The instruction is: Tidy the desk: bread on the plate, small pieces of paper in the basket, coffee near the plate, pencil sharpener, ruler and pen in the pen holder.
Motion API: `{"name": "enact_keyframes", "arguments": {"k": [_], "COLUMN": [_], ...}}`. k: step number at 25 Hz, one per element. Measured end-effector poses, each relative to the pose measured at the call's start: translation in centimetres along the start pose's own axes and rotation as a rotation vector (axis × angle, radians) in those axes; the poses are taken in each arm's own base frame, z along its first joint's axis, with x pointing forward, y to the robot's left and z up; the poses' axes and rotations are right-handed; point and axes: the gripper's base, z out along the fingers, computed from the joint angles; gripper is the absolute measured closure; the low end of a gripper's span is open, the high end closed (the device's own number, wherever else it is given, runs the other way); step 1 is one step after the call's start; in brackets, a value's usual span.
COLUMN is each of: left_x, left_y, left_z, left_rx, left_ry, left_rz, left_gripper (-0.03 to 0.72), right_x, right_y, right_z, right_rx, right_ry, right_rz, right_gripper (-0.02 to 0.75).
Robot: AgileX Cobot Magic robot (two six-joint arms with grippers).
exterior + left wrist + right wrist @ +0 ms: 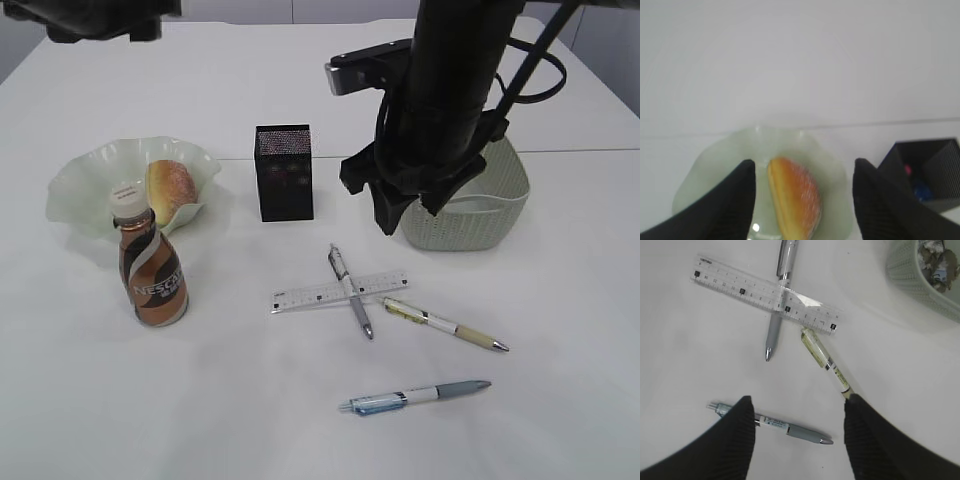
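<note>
The bread [170, 188] lies on the pale green wavy plate [80, 180]; in the left wrist view the bread [792, 197] sits below my open left gripper [804, 172]. The coffee bottle [150, 265] stands in front of the plate. The black mesh pen holder [284, 172] stands mid-table, with small items inside [920, 190]. A clear ruler [338, 292] lies under a grey pen [350, 290]; a yellowish pen [445, 324] and a blue-grey pen [415, 396] lie nearby. My right gripper [405, 212] hangs open above them; in the right wrist view [797, 407] the blue-grey pen [790, 429] lies below it.
The pale woven basket [480, 210] stands at right behind my right arm, with crumpled paper inside [935, 260]. The ruler [765, 292], grey pen [777, 305] and yellowish pen [825, 360] also show in the right wrist view.
</note>
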Motion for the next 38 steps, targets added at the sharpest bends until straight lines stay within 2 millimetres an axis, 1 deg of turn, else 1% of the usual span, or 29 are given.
{"name": "enact_keyframes", "arguments": {"k": [5, 9, 12, 15, 17, 19, 21, 23, 26, 27, 32, 35, 38], "left_x": [2.1, 2.9, 2.7, 2.1, 1.8, 2.0, 2.7, 4.2, 6.6, 7.4, 9.9, 11.0, 11.4], "left_y": [0.3, 0.5, 0.8, 1.1, 1.2, 1.5, 1.9, 2.4, 3.2, 3.4, 4.6, 5.2, 6.0], "left_z": [-0.3, -1.3, -2.8, -4.9, -6.0, -7.1, -7.9, -8.5, -10.3, -10.8, -14.7, -16.9, -19.5], "left_rx": [-0.020, -0.011, 0.000, 0.019, 0.029, 0.036, 0.037, 0.038, 0.059, 0.069, 0.115, 0.136, 0.138], "left_ry": [0.236, 0.366, 0.411, 0.436, 0.440, 0.446, 0.469, 0.510, 0.554, 0.564, 0.565, 0.588, 0.600], "left_rz": [0.116, 0.175, 0.211, 0.234, 0.252, 0.278, 0.300, 0.310, 0.298, 0.289, 0.235, 0.210, 0.202], "left_gripper": [0.236, 0.276, 0.302, 0.313, 0.315, 0.316, 0.317, 0.317, 0.318, 0.318, 0.318, 0.318, 0.318], "right_x": [0.0, 0.0, 0.0, 0.0, 0.0, 0.1, 0.3, 0.4, 0.9, 1.0, 1.8, 1.8, 1.8], "right_y": [0.0, 0.0, 0.0, 0.0, 0.0, 0.1, 0.1, 0.1, 0.2, 0.2, 0.3, 0.3, 0.4], "right_z": [0.0, 0.0, 0.0, 0.0, -0.1, -0.7, -1.4, -2.2, -2.8, -2.8, -1.9, -1.9, -1.9], "right_rx": [0.000, 0.000, 0.000, 0.000, -0.002, -0.010, -0.013, -0.018, -0.032, -0.032, -0.040, -0.044, -0.055], "right_ry": [0.000, 0.000, 0.000, 0.000, -0.003, -0.016, -0.032, -0.053, -0.060, -0.056, -0.016, -0.015, -0.013], "right_rz": [0.000, 0.000, 0.000, 0.000, 0.001, 0.004, 0.005, 0.007, 0.012, 0.012, 0.014, 0.048, 0.108], "right_gripper": [0.321, 0.321, 0.321, 0.321, 0.321, 0.321, 0.321, 0.321, 0.321, 0.321, 0.321, 0.321, 0.321]}}
